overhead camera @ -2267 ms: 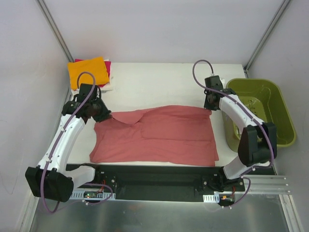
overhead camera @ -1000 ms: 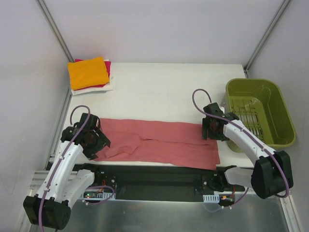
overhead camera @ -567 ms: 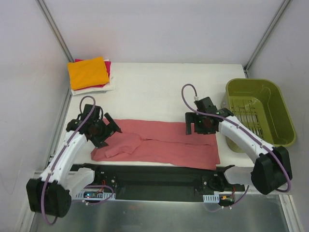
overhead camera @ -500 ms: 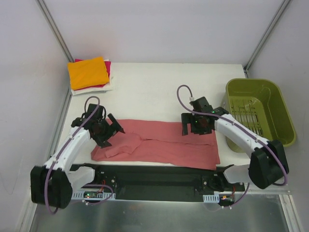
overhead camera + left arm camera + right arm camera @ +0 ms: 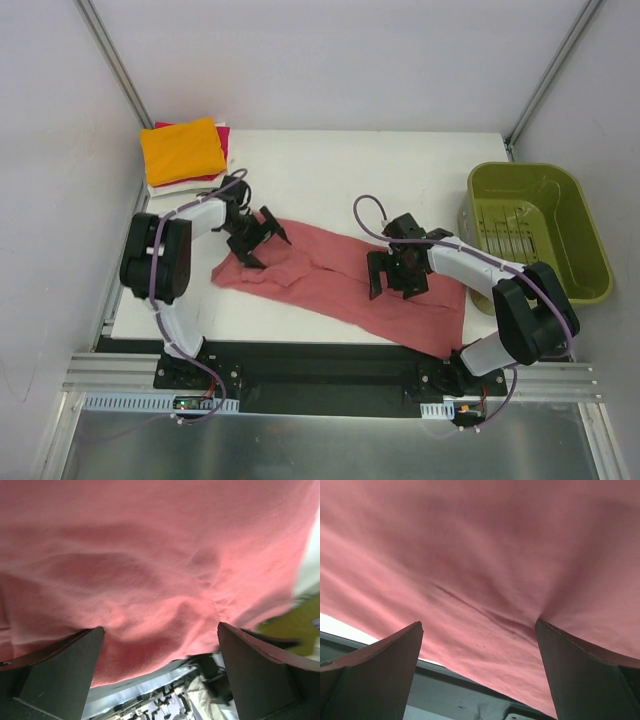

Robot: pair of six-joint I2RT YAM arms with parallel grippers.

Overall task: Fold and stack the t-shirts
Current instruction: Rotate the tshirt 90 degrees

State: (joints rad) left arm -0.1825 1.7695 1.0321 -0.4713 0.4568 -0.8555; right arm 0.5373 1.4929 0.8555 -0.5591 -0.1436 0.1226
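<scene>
The olive-green basket [image 5: 540, 172] sits at the right edge of the white table [image 5: 350, 170], and everything else lies to its left. The salmon-red t-shirt [image 5: 320, 282] lies as a long, rumpled band slanting across the table. Its nearer end comes close to the basket's left wall, and part of that end is covered by the right arm. Neither collar nor sleeves can be made out in the bunched cloth. The right gripper [image 5: 395, 286] is over the half of the band nearer the basket, its claw spread wide with nothing clamped. Its wrist camera shows both dark fingers [image 5: 375, 670] well apart and red cloth filling the space beyond them (whether the tips press into the cloth is unclear). The left gripper [image 5: 262, 246] is over the end of the band farthest from the basket, also spread wide and empty. Its fingers [image 5: 55, 675] frame wrinkled cloth, with the table's edge and the robot's metal rail and electronics below. At the table corner farthest left of the basket is the folded stack, with an orange shirt [image 5: 182, 150] on top. The magenta shirt [image 5: 223, 132] and the white shirt [image 5: 225, 180] under it show only as edges.
</scene>
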